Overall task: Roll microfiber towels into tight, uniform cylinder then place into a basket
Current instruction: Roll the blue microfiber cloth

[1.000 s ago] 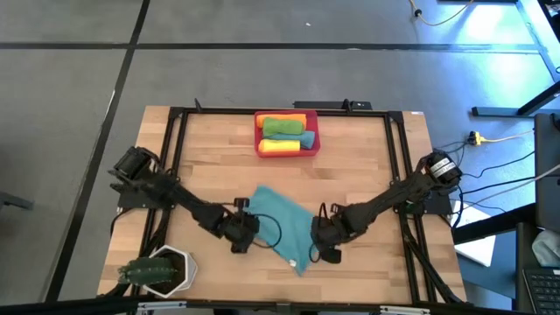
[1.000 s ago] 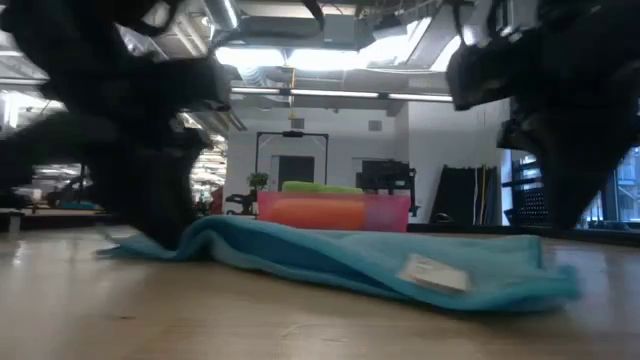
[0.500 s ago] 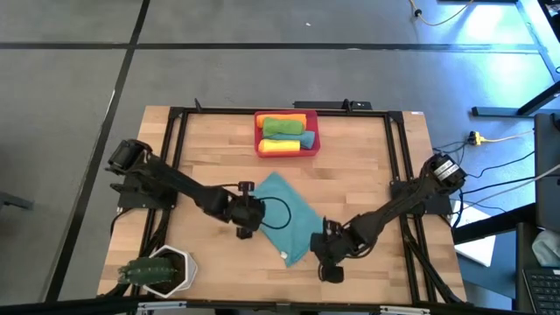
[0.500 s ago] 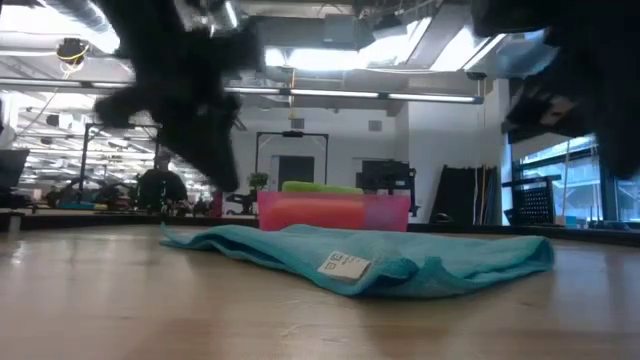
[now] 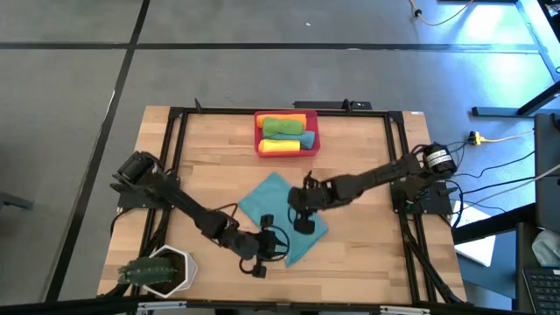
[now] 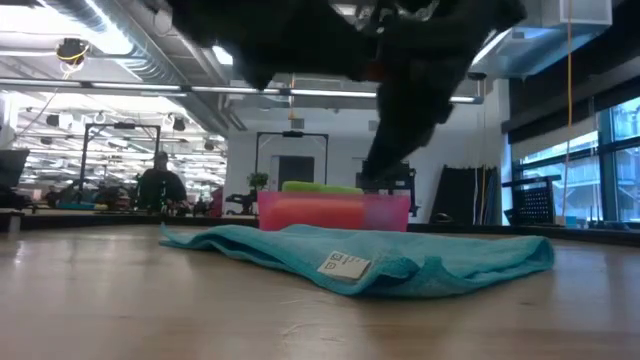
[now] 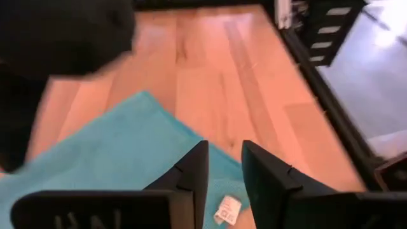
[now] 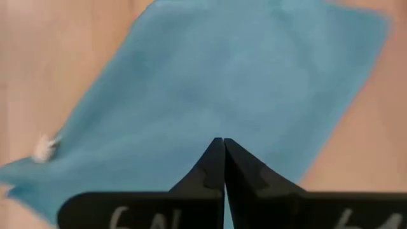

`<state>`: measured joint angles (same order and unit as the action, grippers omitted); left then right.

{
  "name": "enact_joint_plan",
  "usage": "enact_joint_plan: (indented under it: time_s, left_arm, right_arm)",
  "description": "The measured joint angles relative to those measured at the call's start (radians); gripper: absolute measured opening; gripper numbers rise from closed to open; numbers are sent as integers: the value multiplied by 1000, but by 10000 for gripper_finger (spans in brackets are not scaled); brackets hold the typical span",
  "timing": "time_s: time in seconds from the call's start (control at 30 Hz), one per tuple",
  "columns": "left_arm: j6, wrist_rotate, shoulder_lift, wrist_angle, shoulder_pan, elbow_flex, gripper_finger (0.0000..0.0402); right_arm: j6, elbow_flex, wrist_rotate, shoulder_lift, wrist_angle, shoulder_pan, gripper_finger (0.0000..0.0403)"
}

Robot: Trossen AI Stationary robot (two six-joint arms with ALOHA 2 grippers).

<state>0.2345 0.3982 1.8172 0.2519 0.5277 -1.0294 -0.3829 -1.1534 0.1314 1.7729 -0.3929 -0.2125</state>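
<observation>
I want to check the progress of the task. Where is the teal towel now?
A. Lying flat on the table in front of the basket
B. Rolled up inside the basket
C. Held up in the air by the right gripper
A: the teal towel lies spread on the table, outside the basket.

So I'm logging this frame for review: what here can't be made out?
- Basket contents: low view, the teal towel hides its lower part; whether a teal roll lies inside is too small to tell in the high view.
- Towel's label: print too small.
- Left pincer: whether it touches the towel is unclear.
- Right pincer: shut above the towel; contact unclear.
</observation>
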Motion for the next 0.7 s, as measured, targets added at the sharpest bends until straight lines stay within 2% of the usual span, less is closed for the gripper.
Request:
enact_joint_plan:
  time_s: [0.2, 0.4, 0.57, 0.7]
  left_arm:
    - [87, 33, 78, -4, -12, 0, 85]
    - [131, 20, 122, -5, -22, 0, 85]
    - [131, 16, 124, -7, -15, 0, 85]
    - [130, 18, 124, -8, -18, 0, 85]
  right_arm:
    - [104, 0, -12, 0, 44, 62, 9]
    - [179, 0, 5, 0, 88, 65, 4]
    - [182, 0, 134, 0, 86, 69, 10]
    - [206, 0, 359, -6, 86, 98, 9]
